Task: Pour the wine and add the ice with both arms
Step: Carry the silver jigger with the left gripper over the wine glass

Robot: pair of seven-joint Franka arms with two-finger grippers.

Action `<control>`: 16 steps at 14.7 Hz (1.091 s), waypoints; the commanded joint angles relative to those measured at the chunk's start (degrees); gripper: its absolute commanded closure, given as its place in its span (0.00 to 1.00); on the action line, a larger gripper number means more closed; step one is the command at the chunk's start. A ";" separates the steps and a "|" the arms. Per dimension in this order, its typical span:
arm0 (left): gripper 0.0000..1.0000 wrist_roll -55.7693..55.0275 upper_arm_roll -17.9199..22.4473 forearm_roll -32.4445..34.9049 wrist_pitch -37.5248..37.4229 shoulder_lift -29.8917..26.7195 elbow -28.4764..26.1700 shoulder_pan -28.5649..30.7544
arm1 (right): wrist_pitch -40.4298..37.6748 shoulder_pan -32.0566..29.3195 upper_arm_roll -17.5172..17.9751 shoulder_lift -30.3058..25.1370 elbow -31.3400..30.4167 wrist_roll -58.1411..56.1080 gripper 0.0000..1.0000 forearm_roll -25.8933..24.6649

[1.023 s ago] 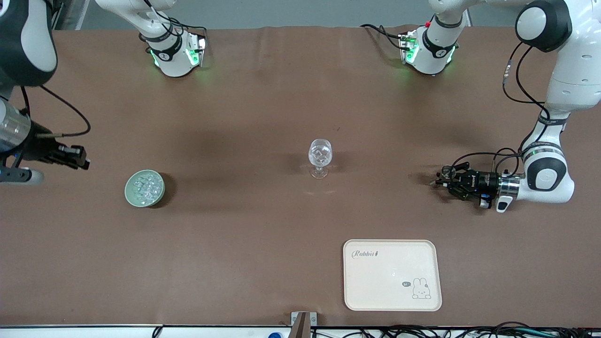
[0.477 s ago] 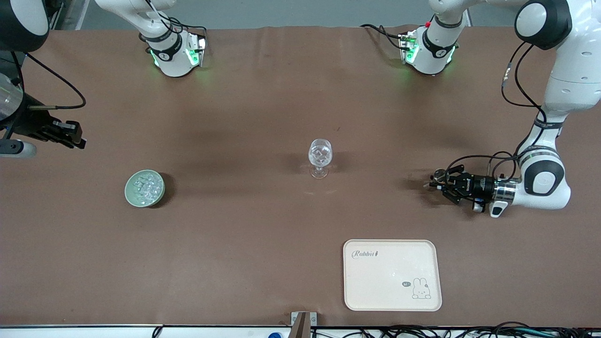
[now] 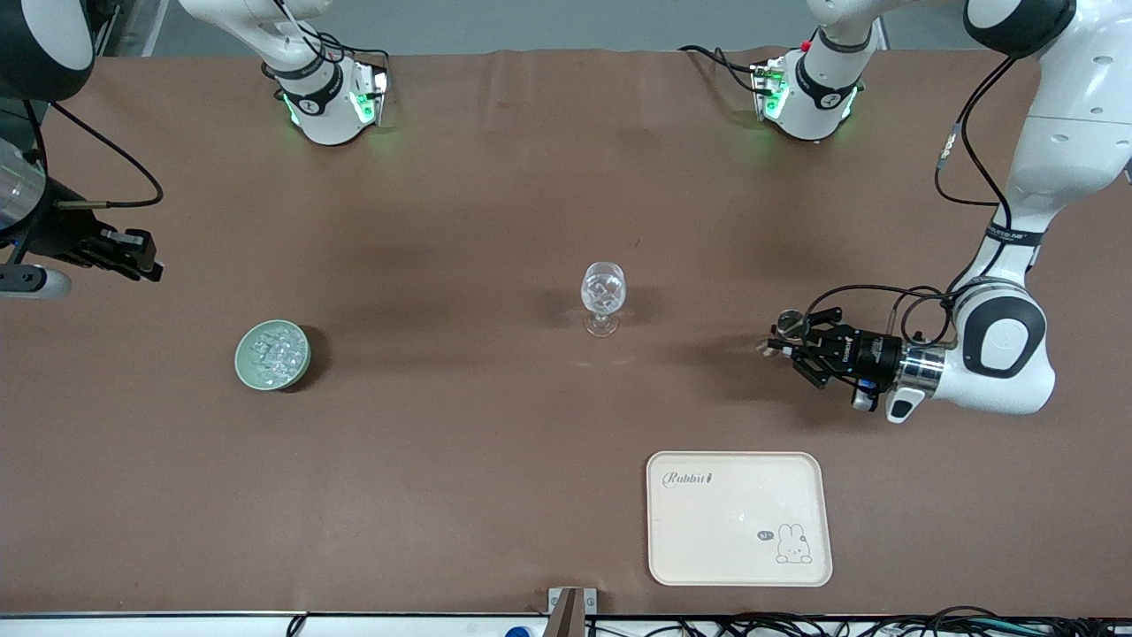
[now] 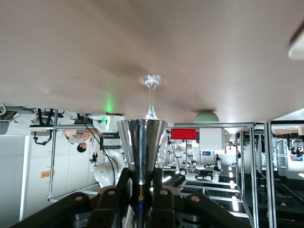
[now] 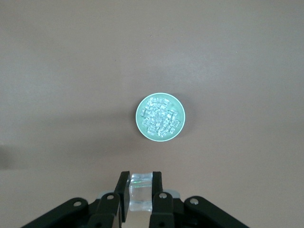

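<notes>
Carrying a small metal measuring cup (image 4: 141,142) upright between its fingers, the left gripper (image 3: 787,342) has slid over the table (image 3: 460,425) from the left arm's end toward the middle during the last second. It now hangs well up over bare cloth between that end and the stemmed glass (image 3: 603,296). The jaws are clamped on the cup's narrow waist, and whether the cup holds any liquid cannot be told. I judge this to be the approach for the pour, with a stretch of table left to cross before the cup reaches the rim. The right gripper (image 3: 149,265) rose and drew back a second ago and has held its place since, waiting over the right arm's end of the table with its fingers pinched on a single clear ice cube (image 5: 141,197). The rest of the ice (image 5: 160,116) lies heaped in the pale green bowl (image 3: 244,364), which stands well apart from the glass toward that same end. Glass, bowl and the cream tray (image 3: 672,557), which sits nearer the camera, have not shifted across the frames.
</notes>
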 commanded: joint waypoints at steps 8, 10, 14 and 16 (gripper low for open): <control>0.99 -9.78 -10.19 -1.01 15.46 -7.57 -6.90 -4.03 | 1.21 -0.19 0.30 -1.10 -1.45 0.49 0.93 -0.37; 0.99 -10.49 -10.19 -1.01 18.36 -10.21 -9.36 -6.23 | 1.21 -0.19 0.30 -1.10 -1.45 0.49 0.93 -0.37; 0.99 -13.38 -10.37 -1.01 19.16 -14.78 -12.88 -8.43 | 1.21 -0.19 0.30 -1.10 -1.36 0.49 0.93 -0.28; 0.99 -16.88 -10.46 -0.49 20.31 -17.50 -14.47 -9.48 | 1.21 -0.19 0.30 -1.10 -1.36 0.49 0.93 -0.28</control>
